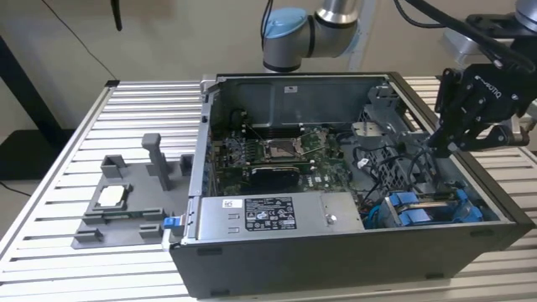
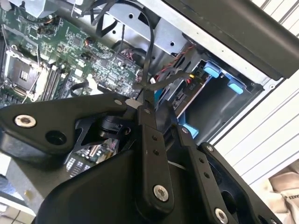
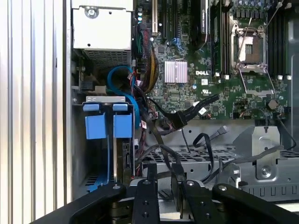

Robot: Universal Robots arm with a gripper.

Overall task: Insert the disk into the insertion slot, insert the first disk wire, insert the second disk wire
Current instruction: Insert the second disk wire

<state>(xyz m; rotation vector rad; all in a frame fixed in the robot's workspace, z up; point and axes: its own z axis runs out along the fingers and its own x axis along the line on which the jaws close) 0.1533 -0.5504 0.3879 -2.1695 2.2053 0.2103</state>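
My gripper hangs over the open computer case at the exterior view's right, fingers pointing down into it. In both wrist views the fingers stand almost together, and a black wire with a white tag runs down to their tips. The gripper hovers above a tangle of black cables. The insertion slot, a dark metal bay with bright blue rails and tabs, sits in the case's near corner, below and beside the gripper. I cannot tell whether the disk lies inside it.
The green motherboard covers the case floor. A long grey box with a white sticker lies along the near wall. Left of the case, a grey fixture holding a small silver part rests on the slatted table.
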